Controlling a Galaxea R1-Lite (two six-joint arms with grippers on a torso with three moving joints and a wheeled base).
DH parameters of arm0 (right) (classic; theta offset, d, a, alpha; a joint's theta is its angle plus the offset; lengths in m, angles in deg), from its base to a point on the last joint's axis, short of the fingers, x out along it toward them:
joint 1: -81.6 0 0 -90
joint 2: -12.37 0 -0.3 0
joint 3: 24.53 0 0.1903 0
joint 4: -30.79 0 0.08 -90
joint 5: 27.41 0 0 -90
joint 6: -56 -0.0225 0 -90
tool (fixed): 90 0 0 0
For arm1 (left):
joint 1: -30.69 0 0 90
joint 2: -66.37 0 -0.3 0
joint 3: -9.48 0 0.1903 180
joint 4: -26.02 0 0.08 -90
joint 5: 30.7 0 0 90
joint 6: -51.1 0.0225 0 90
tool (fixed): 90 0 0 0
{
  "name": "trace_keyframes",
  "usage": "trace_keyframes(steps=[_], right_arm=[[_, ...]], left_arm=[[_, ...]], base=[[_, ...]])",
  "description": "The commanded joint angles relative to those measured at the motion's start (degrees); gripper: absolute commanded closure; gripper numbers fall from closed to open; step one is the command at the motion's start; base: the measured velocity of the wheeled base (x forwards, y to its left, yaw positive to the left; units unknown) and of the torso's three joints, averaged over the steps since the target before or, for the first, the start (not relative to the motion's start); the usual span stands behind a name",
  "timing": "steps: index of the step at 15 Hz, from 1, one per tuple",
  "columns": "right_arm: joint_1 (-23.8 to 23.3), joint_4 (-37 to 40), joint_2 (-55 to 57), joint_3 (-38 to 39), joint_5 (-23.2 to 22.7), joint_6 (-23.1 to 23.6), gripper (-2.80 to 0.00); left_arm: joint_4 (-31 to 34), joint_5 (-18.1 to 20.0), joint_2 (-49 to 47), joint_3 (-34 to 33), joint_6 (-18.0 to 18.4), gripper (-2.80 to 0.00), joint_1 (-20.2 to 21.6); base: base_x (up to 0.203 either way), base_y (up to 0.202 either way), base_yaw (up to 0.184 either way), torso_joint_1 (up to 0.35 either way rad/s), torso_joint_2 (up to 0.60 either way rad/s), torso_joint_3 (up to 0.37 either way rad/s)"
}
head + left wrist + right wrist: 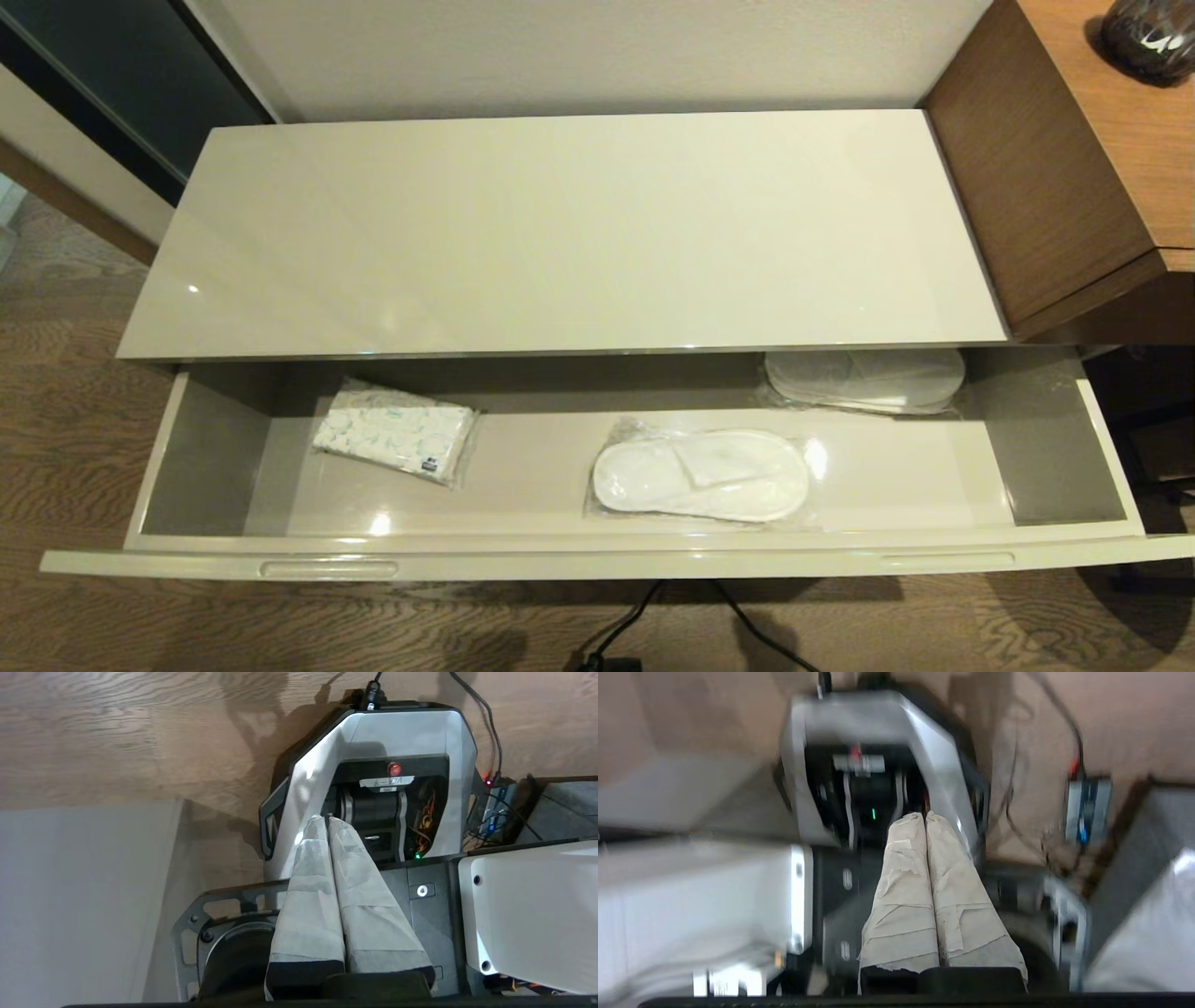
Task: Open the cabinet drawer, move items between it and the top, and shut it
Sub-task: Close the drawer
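The cabinet drawer (597, 551) stands pulled out, its two recessed pulls facing me. Inside it a pair of white slippers (700, 474) in clear wrap lies flat right of centre. A second wrapped pair (864, 378) lies at the back right, partly under the cabinet top (560, 233), which is bare. Neither arm shows in the head view. My left gripper (327, 817) is shut, empty, and hangs low over the robot's base. My right gripper (924, 814) is also shut, empty, and points down at the base.
A small white-and-blue patterned packet (397, 431) lies in the drawer's left half. A taller brown wood-grain desk (1074, 168) with a dark object (1148, 37) on it adjoins the cabinet on the right. Black cables (653, 625) run over the wood-pattern floor below the drawer front.
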Motion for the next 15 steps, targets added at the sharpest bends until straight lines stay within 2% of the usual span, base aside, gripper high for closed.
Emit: trace_keyframes(steps=[1,3,6,10,11,12,13,14,15], right_arm=[[0.10,-3.49,5.02,-0.38,-0.52,-0.85,0.00],[0.05,-4.26,8.13,-1.07,-0.68,-2.22,0.00],[0.15,-9.80,13.67,2.63,-1.21,-2.91,0.00],[0.21,-13.36,20.06,3.34,-1.91,-3.04,0.00],[0.21,-13.39,20.08,3.36,-1.93,-3.05,0.00],[0.93,-15.33,20.08,3.40,-1.93,-3.73,0.00],[3.03,-16.29,19.70,3.45,-1.82,-4.83,0.00],[6.78,-16.36,19.16,3.76,-1.59,-6.55,0.00],[8.73,-16.52,18.64,4.23,-1.40,-8.23,0.00]], left_arm=[[-0.94,0.36,-1.92,-1.03,-0.03,0.00,-0.01],[-3.67,0.29,-3.51,-3.06,-0.08,0.00,-0.01],[-13.32,0.53,-6.94,-8.57,-0.06,0.00,-0.06],[-21.20,3.79,-13.53,-11.65,-1.15,0.00,-0.01],[-21.21,3.80,-13.53,-11.65,-1.15,0.00,-0.01],[-23.38,3.94,-14.40,-11.85,-3.33,0.00,-0.11],[-28.77,4.33,-16.55,-11.94,-7.53,0.00,-0.30],[-31.33,5.07,-18.26,-12.03,-10.20,0.00,-0.52],[-31.78,5.42,-18.47,-12.12,-10.63,0.00,-0.65]], base=[[0.000,0.000,0.000,0.000,0.00,0.000],[0.000,0.000,0.000,0.000,0.00,0.000],[0.000,0.000,0.000,0.000,0.00,0.000],[0.000,0.000,0.000,0.000,0.00,0.000],[0.000,0.000,0.000,0.000,0.00,0.000],[0.000,0.000,0.000,0.000,0.00,0.000],[0.000,0.000,0.000,0.000,0.00,0.000],[0.000,0.000,0.000,0.000,0.00,0.000],[0.000,0.000,0.000,0.000,0.00,0.000]])
